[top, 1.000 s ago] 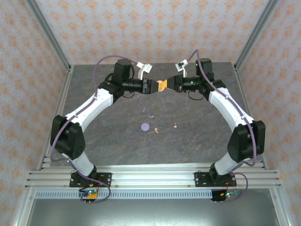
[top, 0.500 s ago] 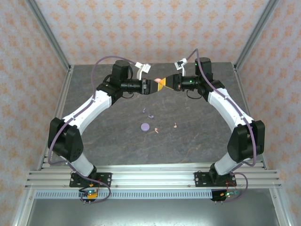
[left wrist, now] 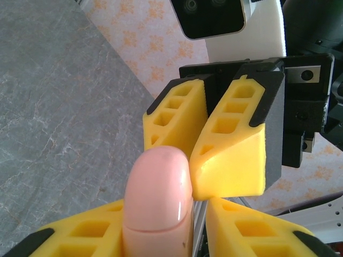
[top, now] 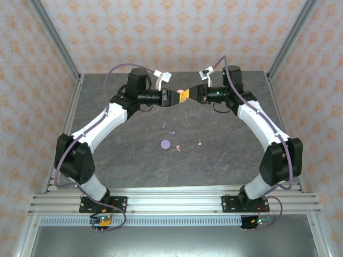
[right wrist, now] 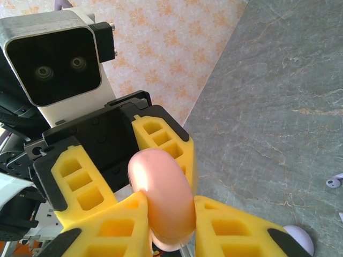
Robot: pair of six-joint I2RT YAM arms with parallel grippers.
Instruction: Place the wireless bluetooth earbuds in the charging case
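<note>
Two robot arms meet in mid-air above a grey table (top: pixel 225 160), sharing a glossy pink charging case (left wrist: pixel 158 198) held edge-on between them. The likely step is opening this case so the earbuds can go in.

To do it well, note the fine seam that crosses the shell near the left fingers. Each gripper should sit wholly on its own side of that seam and squeeze squarely, because the smooth shell looks slippery. The halves should then be parted gently.

The right gripper (right wrist: pixel 166 206) is pressed onto the case, with a yellow finger on each face. The left gripper (left wrist: pixel 163 206) is narrowly spread around the opposite end. One finger touches and a sliver of gap shows beside the other, so a firm pinch cannot be confirmed.

The tiny pink and lilac earbuds (top: pixel 178 148) lie on the table below the case — toward the arm bases and well apart from it — near a lilac disc (top: pixel 165 144).
</note>
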